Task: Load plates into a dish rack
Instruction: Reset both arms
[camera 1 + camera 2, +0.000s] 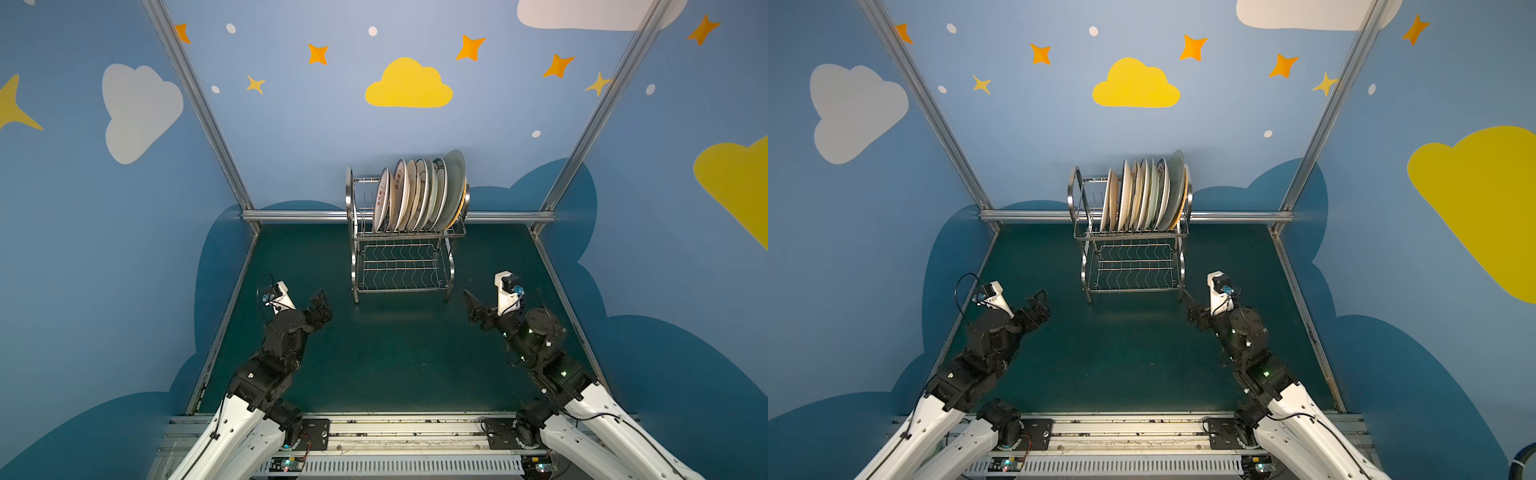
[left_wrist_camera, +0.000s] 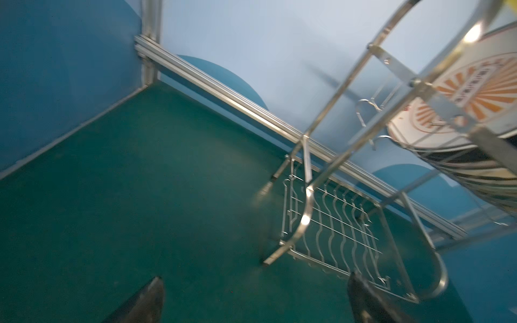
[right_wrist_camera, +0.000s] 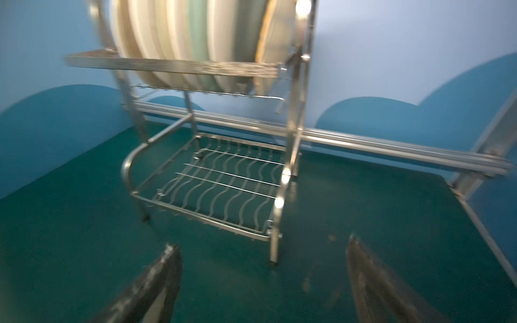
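The dish rack (image 1: 409, 235) (image 1: 1129, 236) stands at the back middle of the green mat. Its upper tier holds several plates (image 1: 415, 195) (image 1: 1142, 195) upright in a tight row; the lower wavy-wire tier holds nothing. My left gripper (image 1: 322, 305) (image 1: 1040, 305) hovers open, in front of and left of the rack. My right gripper (image 1: 471, 307) (image 1: 1190, 307) hovers open at the rack's front right. The left wrist view shows my left gripper (image 2: 255, 279) empty, the rack (image 2: 307, 207) and an orange-sunburst plate (image 2: 475, 92). In the right wrist view my right gripper (image 3: 263, 243) is empty, facing the rack (image 3: 284, 179) and plates (image 3: 173, 42).
Blue painted walls close in the mat on three sides, with an aluminium rail (image 1: 299, 216) along the back edge and slanted posts at the corners. The arms' base rail (image 1: 407, 432) runs along the front. No loose plate lies on the mat (image 1: 395, 365).
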Controlling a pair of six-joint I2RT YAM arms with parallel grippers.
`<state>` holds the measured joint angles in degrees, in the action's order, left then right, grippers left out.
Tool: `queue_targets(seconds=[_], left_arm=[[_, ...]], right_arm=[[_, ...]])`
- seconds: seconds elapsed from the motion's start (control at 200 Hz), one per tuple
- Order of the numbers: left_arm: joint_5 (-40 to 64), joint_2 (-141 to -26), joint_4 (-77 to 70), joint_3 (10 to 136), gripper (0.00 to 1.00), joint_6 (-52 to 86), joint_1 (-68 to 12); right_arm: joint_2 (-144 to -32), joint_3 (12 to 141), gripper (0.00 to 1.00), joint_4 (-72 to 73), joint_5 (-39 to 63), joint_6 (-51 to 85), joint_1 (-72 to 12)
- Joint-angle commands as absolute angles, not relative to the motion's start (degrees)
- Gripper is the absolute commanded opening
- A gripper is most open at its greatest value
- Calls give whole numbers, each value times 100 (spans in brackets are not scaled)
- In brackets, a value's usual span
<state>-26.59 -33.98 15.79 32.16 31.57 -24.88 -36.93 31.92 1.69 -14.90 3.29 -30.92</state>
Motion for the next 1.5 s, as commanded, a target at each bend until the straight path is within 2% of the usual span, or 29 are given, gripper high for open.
queue_targets(seconds=[0.0,0.03,0.155,0.245,0.506,0.686,0.876,1.026,1.152,1.277,1.497], left_arm=[[-3731,-3637,620,2815,100,3039,-2301],[-3862,-3732,415,2682,100,3016,-2219],[-4121,-4153,-245,2287,100,3048,-1776],[-4025,-4601,-790,2154,100,2946,-1447],[-3828,-5912,-1755,2266,100,2179,-904],[-3365,-6444,-2554,2224,100,1456,-765],[-3409,-7138,-3209,2314,100,652,-730],[-3318,-7634,-3744,2169,100,835,-506],[-3129,-7928,-3954,2125,100,1195,-159],[-3032,-7882,-4083,2004,100,1265,-84],[-2569,-7905,-4142,2010,100,1145,0]], right_arm=[[-3762,3068,90,199,-1800,578,-2533],[-3793,2984,93,341,-1806,555,-2379],[-3882,2452,93,1035,-1680,655,-1660],[-3973,2162,93,1296,-1805,922,-1243],[-4808,1810,96,1985,-1361,1051,-247],[-5440,1994,96,1766,-1415,961,-58],[-6160,1986,96,2205,-1281,972,131],[-6491,2273,96,1927,-914,884,159],[-6546,2108,96,2420,-561,949,175],[-6943,1936,96,3093,-475,1001,173],[-7514,2186,96,3180,-325,947,174]])
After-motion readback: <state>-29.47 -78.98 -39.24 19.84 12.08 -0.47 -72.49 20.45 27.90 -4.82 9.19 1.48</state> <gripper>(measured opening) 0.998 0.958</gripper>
